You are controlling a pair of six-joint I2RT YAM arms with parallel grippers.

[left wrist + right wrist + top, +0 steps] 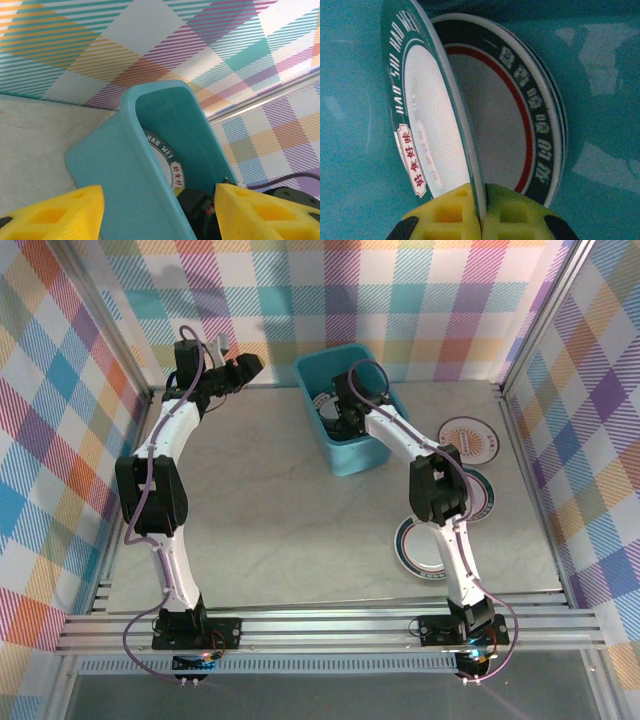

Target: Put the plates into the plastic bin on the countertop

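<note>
Left gripper (pixel 160 212) hangs half open and empty, near the one teal plastic bin (pixel 355 455). Inside it, the right gripper (pixel 482 217) pinches a teal-rimmed plate (pixel 427 125) on edge. Best lean it flat onto the dark-rimmed plate (pixel 495 120) before releasing. Three more plates (pixel 468 440) lie on the countertop (pixel 280 520) to the right.

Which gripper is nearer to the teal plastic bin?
Right. The right gripper is inside the plastic bin, shut on a green-rimmed plate at its edge. The left gripper is open, outside the bin to its left, apart from it.
</note>
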